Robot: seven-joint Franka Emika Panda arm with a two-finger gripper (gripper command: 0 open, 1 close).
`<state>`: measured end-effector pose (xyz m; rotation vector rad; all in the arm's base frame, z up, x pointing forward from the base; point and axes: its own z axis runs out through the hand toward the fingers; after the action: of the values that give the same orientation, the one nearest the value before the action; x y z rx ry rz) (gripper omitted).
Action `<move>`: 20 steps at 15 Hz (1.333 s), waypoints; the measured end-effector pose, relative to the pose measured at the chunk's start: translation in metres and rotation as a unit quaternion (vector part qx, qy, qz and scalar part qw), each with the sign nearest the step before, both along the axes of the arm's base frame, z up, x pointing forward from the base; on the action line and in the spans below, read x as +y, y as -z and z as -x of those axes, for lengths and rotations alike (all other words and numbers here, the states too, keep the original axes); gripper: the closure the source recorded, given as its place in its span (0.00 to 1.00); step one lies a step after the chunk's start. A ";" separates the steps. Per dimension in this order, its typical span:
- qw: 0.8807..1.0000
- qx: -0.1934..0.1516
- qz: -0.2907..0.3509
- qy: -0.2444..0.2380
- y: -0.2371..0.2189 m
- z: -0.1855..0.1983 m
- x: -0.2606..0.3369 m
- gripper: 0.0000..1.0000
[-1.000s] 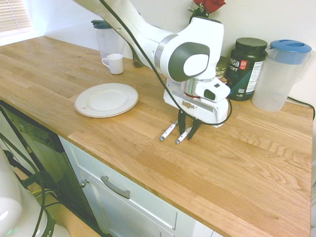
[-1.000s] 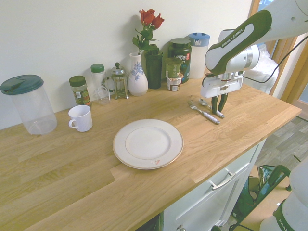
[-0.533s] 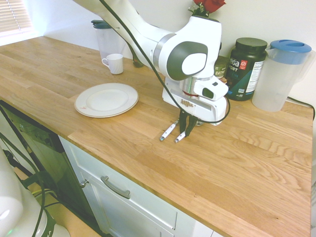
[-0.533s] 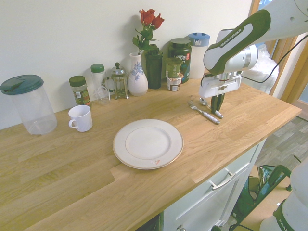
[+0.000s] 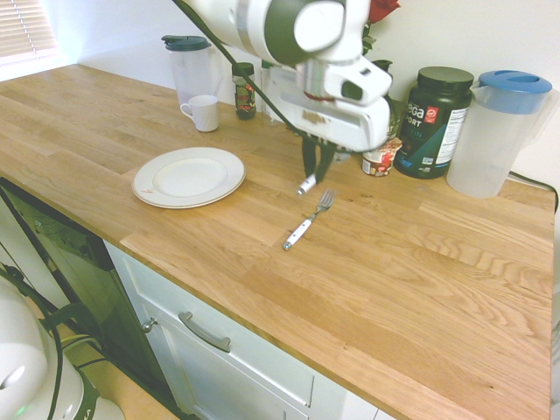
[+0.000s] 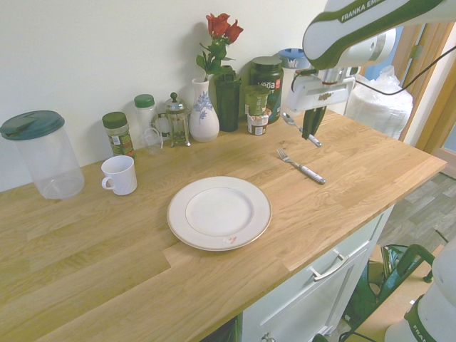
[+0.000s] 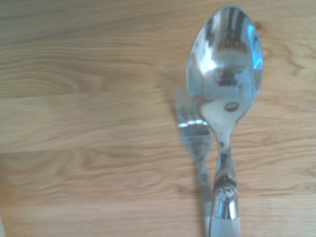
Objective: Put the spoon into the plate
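The gripper (image 6: 308, 135) was closed narrowly on the white handle of the spoon (image 6: 288, 121), its fingers pointing downward. It held the spoon raised off the bench (image 6: 135, 267), with the metal bowl extending from one side of the fingers and the end of the handle showing on the other. The step in hand was judged to be the lift, with transfer to the plate still to be done. Directly below the gripper, the fork (image 5: 298, 232) lay flat on the bench, apart from the spoon, its handle end toward the bench's front edge, the edge above the drawer. The plate (image 6: 219, 212) lay flat near that same front edge, well apart from the fork. The mug (image 6: 119, 176) stood beyond the plate, toward the bench's back edge. Along the back edge stood the vase (image 6: 204, 110) with roses, the black tub (image 6: 266, 85) and the blue-lidded pitcher (image 5: 503, 131). The next move called for a sideways traverse to a position over the plate, with the spoon kept high enough to pass the rim, followed by lowering and release inside the rim. Rotation of the smooth handle between the fingers was a possible fault during the traverse.
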<state>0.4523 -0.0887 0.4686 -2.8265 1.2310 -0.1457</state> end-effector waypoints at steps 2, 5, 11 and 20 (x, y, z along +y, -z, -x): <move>0.998 -0.005 0.013 -0.053 -0.010 0.002 0.078 1.00; 0.995 -0.004 0.014 -0.103 0.004 0.006 0.178 1.00; 0.989 0.014 0.008 -0.146 0.065 0.001 0.250 1.00; 0.988 0.030 0.022 -0.148 0.108 0.014 0.263 1.00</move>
<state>0.4383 0.1738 0.3602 -3.0307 0.8097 -0.0757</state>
